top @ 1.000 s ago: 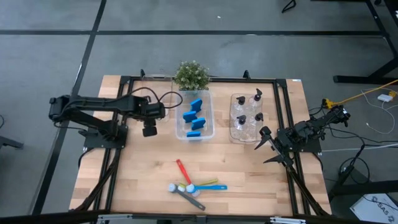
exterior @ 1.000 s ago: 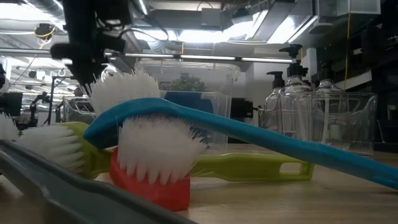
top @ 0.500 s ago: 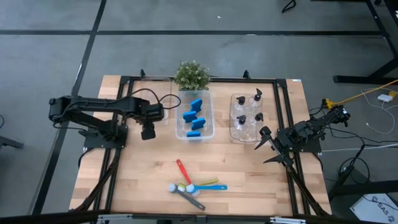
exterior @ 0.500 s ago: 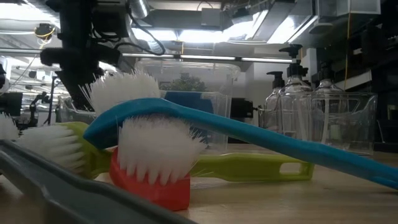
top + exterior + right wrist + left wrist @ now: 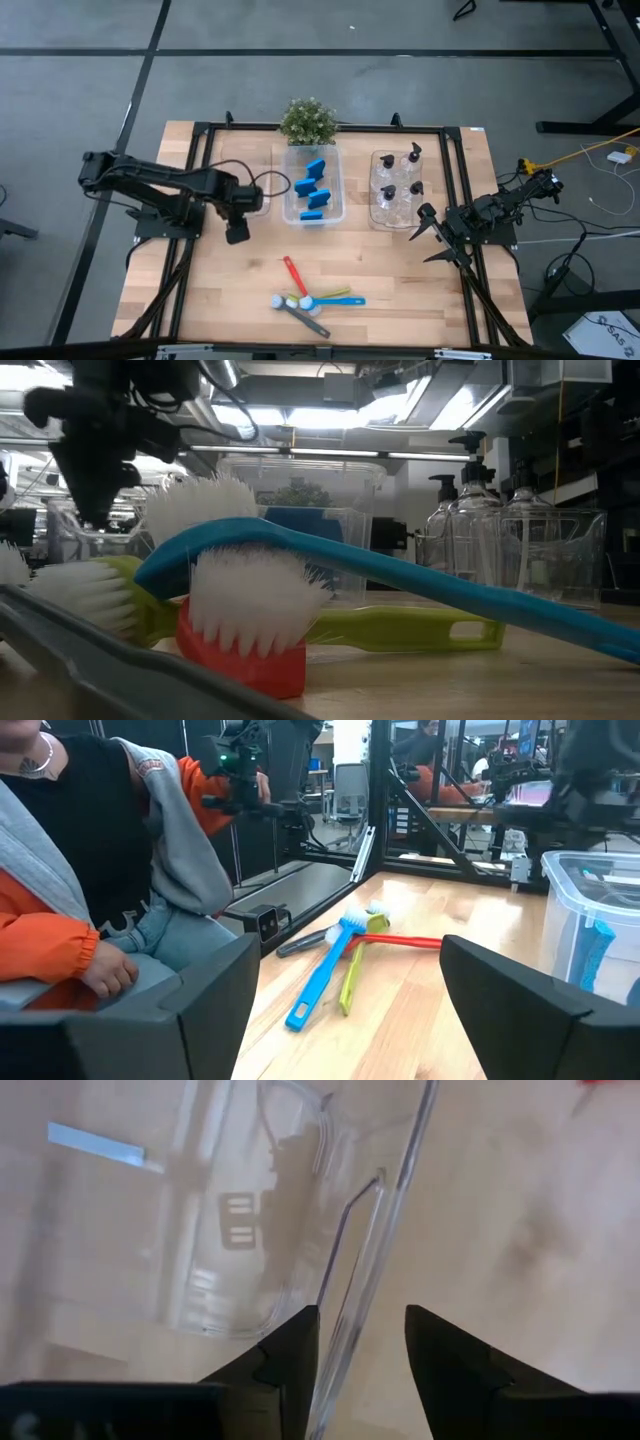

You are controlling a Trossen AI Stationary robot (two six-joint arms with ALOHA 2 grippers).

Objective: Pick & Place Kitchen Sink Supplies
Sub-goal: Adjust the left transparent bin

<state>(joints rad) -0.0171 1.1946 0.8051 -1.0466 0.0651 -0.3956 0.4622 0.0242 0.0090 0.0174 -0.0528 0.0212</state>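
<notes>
Brushes (image 5: 312,297) well apart from left pincer (image 5: 237,237)

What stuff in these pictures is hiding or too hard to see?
- Grey brush: in the low view only a blurred strip shows, cut off by the bottom edge.
- Red brush: low view, its handle is hidden behind the blue brush and its own bristles.
- Sponges: low view, too hidden to count surely.
- Empty clear bin: left wrist view, only a wall between the left gripper fingers shows; whether it is gripped is unclear.
</notes>
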